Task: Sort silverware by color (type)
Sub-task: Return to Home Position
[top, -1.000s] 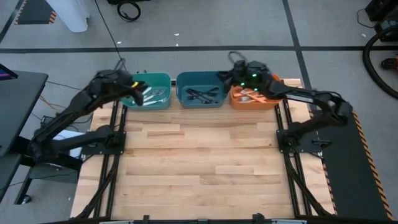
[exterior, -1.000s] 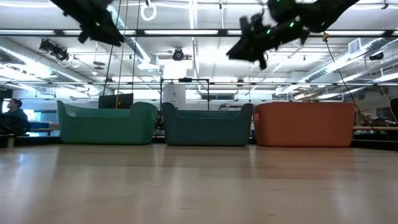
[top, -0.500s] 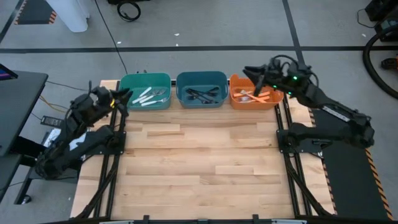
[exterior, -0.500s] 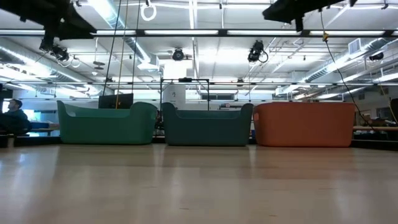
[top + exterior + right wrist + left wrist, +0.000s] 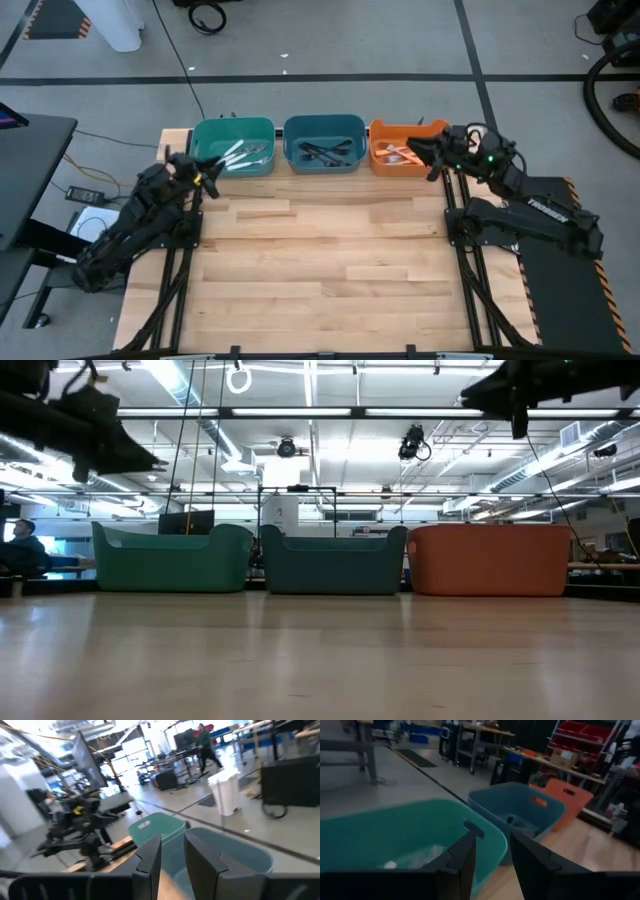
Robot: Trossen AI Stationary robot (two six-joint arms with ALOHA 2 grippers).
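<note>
Three bins stand in a row at the table's far edge. White silverware lies in the teal bin, black pieces in the blue bin, and orange-handled pieces in the orange bin. My left gripper hovers just near and left of the teal bin's corner, its fingers a narrow gap apart and empty. My right gripper hovers at the orange bin's right side, also narrowly open and empty.
The wooden tabletop stretches bare from the bins to the near edge. Both arm bases stand at the table's left and right edges. In the low view both arms are high above the bins' rims. A person sits in the room far behind.
Both arms have drawn back from over the bins. The left gripper left the teal bin and swung out to the table's left edge, then settled by the bin's near left corner. The right gripper withdrew from above the orange bin toward the table's right edge.
</note>
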